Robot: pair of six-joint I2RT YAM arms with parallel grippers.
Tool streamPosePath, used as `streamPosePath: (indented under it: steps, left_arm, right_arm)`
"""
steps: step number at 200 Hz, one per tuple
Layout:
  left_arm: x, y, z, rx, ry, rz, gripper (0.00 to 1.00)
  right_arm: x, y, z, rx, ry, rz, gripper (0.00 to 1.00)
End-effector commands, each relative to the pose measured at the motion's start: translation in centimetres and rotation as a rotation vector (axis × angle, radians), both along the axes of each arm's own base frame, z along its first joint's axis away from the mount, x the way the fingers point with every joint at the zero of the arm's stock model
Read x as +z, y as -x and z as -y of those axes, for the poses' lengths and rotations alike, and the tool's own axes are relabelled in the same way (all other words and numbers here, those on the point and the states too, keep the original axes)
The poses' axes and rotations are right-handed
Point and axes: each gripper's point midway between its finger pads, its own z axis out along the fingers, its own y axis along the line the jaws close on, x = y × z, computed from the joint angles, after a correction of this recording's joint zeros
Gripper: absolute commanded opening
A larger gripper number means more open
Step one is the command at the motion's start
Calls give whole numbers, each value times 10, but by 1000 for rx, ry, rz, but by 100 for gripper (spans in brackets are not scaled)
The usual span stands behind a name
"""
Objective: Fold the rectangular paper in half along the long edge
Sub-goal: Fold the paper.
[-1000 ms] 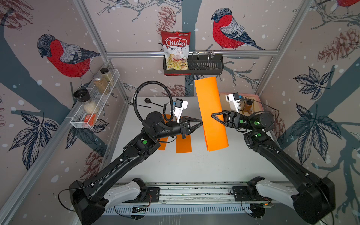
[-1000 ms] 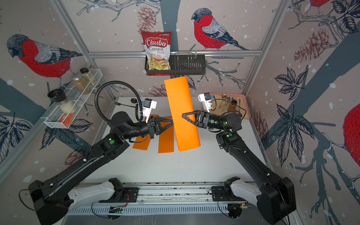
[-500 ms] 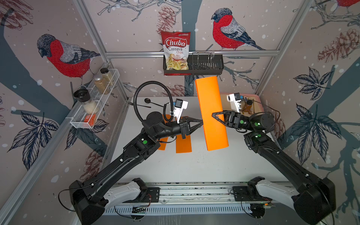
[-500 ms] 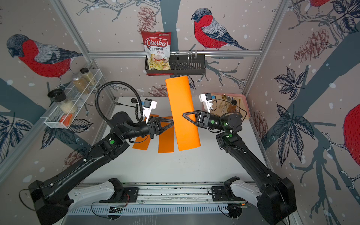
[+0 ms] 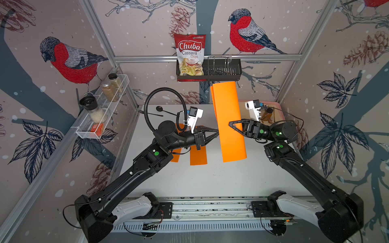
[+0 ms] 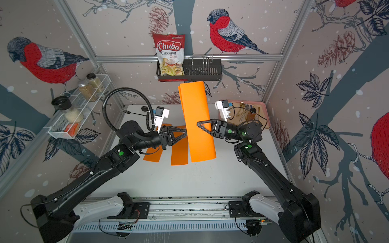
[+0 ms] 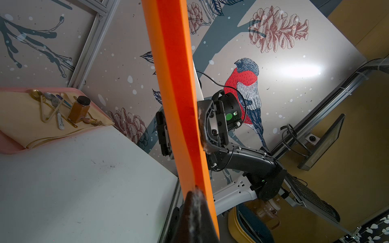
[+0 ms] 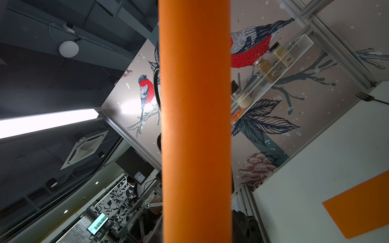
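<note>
An orange paper (image 5: 229, 126) (image 6: 197, 122) hangs upright in the air above the white table (image 5: 210, 178), bent over on itself along its length into a loose loop. My left gripper (image 5: 217, 131) (image 6: 186, 131) is shut on the paper's two free long edges (image 7: 194, 185). From the opposite side my right gripper (image 5: 230, 123) (image 6: 197, 124) straddles the rounded bend, one finger (image 7: 163, 134) on each face of the paper (image 7: 179, 94). In the right wrist view the paper (image 8: 195, 126) fills the gap between the jaws.
Two folded orange sheets (image 5: 197, 154) (image 5: 175, 155) lie flat on the table under the left arm. A pink tray (image 5: 275, 105) with cutlery and a jar sits at the back right. A black spoon (image 5: 160, 109) lies at the back left. A wire shelf (image 5: 101, 113) and a black basket (image 5: 221, 71) hang on the walls.
The right gripper's jaws have narrowed on the paper's bend. Both arms and the paper have stayed nearly where they were.
</note>
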Motion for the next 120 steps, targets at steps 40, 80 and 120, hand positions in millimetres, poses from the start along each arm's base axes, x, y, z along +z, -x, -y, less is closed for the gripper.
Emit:
streamPosePath:
  steps: [40,80,120]
  left_arm:
    - [8,2,0,-10,21,28,0]
    - [11,3,-2,-1,22,33,0]
    - [12,4,-3,-1,21,36,0]
  right_arm:
    - [3,5,-2,-4,27,47,27]
    - [-3,5,0,-12,64,46,29]
    - [-4,7,4,-7,74,52,28]
